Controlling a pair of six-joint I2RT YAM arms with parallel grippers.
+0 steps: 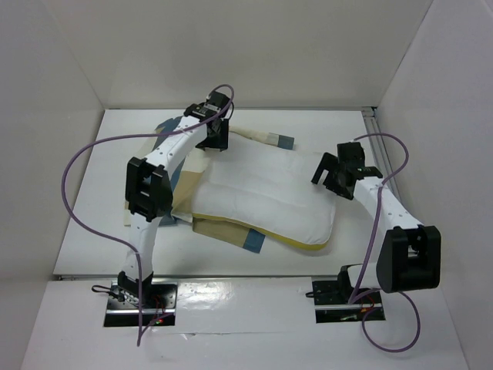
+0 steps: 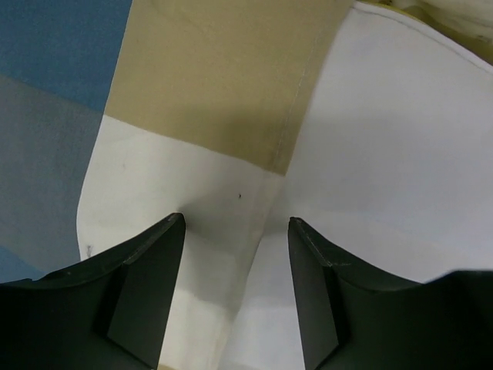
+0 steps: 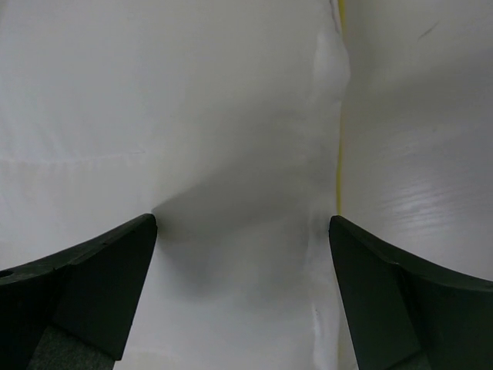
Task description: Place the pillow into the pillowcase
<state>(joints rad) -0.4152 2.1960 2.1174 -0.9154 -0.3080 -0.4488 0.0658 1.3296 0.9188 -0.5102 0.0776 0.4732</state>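
Note:
The white pillow (image 1: 266, 199) with a yellow edge band lies in the middle of the table, on top of the blue, tan and cream pillowcase (image 1: 223, 230), which sticks out at the left, front and back. My left gripper (image 1: 214, 136) is open over the pillow's far left corner; in the left wrist view its gripper (image 2: 235, 231) straddles the seam between the pillowcase (image 2: 200, 92) and the pillow (image 2: 385, 154). My right gripper (image 1: 330, 176) is open at the pillow's right edge; in the right wrist view its gripper (image 3: 243, 227) is over the pillow (image 3: 192, 116), by the yellow band.
White walls enclose the table on three sides. A metal rail (image 1: 371, 116) runs along the right edge. Purple cables loop off both arms. The arm bases (image 1: 142, 297) stand at the near edge.

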